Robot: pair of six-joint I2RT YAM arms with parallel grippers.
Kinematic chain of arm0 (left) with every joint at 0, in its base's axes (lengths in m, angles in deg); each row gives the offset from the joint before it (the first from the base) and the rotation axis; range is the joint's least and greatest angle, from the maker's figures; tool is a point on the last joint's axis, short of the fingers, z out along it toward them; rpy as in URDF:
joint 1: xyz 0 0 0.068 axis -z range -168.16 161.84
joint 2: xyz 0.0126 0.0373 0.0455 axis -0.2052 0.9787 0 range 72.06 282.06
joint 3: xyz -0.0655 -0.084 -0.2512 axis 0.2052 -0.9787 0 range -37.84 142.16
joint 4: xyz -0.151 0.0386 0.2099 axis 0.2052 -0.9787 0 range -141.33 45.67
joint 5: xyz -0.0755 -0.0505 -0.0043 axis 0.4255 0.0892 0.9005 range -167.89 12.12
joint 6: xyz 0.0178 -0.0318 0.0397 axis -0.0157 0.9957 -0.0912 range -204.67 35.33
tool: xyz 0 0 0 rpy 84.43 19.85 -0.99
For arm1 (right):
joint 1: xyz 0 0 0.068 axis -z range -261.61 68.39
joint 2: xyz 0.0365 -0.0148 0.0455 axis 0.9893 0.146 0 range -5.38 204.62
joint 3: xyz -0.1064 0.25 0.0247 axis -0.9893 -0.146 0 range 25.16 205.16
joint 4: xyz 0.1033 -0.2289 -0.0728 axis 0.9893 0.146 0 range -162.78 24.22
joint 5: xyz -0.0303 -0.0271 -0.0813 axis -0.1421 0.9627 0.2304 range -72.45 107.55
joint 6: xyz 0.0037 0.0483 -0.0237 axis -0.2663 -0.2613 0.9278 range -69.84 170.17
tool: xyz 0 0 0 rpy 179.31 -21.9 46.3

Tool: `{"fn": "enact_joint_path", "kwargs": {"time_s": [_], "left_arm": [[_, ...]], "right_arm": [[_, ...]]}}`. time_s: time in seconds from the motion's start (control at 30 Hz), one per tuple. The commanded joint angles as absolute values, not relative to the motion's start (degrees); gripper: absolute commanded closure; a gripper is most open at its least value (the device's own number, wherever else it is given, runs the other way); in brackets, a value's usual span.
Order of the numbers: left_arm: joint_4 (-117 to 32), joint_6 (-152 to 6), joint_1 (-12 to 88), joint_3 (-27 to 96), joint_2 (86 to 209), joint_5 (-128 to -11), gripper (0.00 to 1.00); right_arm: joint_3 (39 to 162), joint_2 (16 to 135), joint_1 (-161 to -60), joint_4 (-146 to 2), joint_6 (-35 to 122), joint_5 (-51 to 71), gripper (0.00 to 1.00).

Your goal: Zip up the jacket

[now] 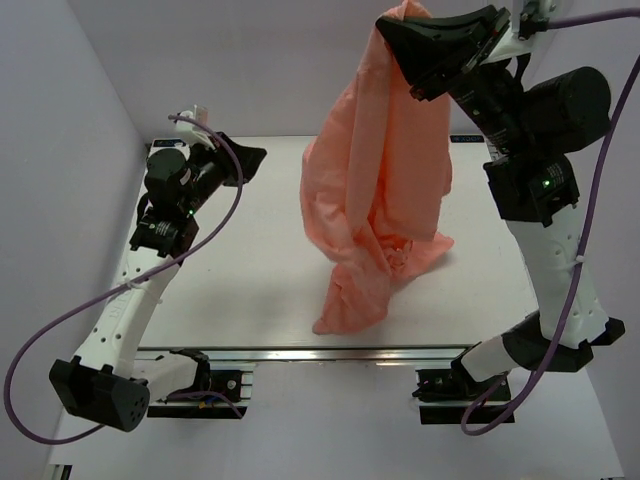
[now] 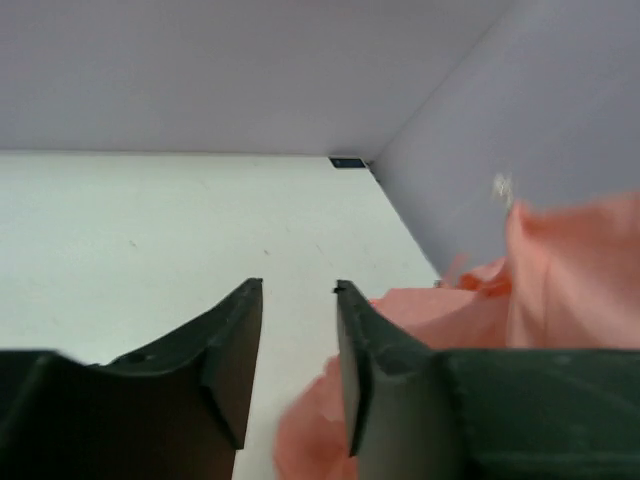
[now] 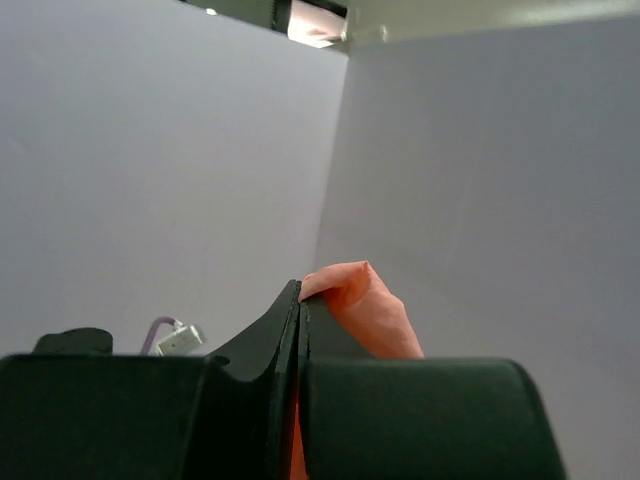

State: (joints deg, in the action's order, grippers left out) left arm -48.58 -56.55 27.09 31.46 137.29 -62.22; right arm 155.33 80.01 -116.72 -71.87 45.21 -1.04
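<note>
The salmon-pink jacket (image 1: 380, 190) hangs in a long wrinkled bunch from my right gripper (image 1: 392, 28), which is raised high and shut on a fold of its fabric (image 3: 365, 305). The jacket's lower end rests crumpled on the white table (image 1: 250, 290). Its zipper is not visible. My left gripper (image 1: 250, 158) is open and empty, raised over the table at the back left, well apart from the hanging cloth. In the left wrist view its gripper (image 2: 298, 290) has pink fabric (image 2: 560, 290) beyond and to the right of the right finger (image 2: 365, 360).
Grey walls (image 1: 60, 110) close in the table at the left, back and right. The table's front edge has a metal rail (image 1: 300, 355) with both arm bases. A purple cable (image 1: 150, 275) loops beside the left arm.
</note>
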Motion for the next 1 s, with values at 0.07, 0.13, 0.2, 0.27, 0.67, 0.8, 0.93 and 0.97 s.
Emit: {"fn": "enact_joint_path", "kwargs": {"time_s": [0.07, 0.13, 0.2, 0.27, 0.67, 0.8, 0.93, 0.97], "left_arm": [[-53.8, -56.1, 27.1, 24.1, 133.6, -55.9, 0.16], [-53.3, -55.5, 27.3, 19.0, 133.5, -51.4, 0.03], [-52.6, -54.9, 28.5, 15.2, 133.7, -44.9, 0.02], [-54.6, -54.7, 31.4, 10.4, 133.8, -44.4, 0.02], [-52.4, -49.5, 41.0, -3.0, 134.5, -48.6, 0.02], [-58.5, -50.9, 44.2, -0.3, 141.0, -53.6, 0.02], [-66.2, -50.2, 46.6, 0.1, 142.1, -59.1, 0.02], [-68.1, -49.6, 46.9, 0.1, 140.9, -62.9, 0.02]], "right_arm": [[141.3, 73.6, -116.7, -71.0, 45.1, 10.1, 1.00], [128.8, 70.2, -116.6, -70.1, 46.3, 24.4, 1.00], [116.5, 65.4, -116.7, -68.7, 46.8, 34.2, 1.00], [108.8, 61.2, -116.7, -67.9, 45.9, 38.5, 1.00], [82.5, 51.5, -116.7, -59.9, 36.6, 44.0, 1.00], [81.1, 50.8, -116.6, -58.6, 36.1, 43.0, 1.00], [81.1, 50.3, -116.6, -56.9, 36.2, 44.6, 1.00], [81.1, 50.1, -116.7, -56.4, 36.2, 44.9, 1.00]]}}
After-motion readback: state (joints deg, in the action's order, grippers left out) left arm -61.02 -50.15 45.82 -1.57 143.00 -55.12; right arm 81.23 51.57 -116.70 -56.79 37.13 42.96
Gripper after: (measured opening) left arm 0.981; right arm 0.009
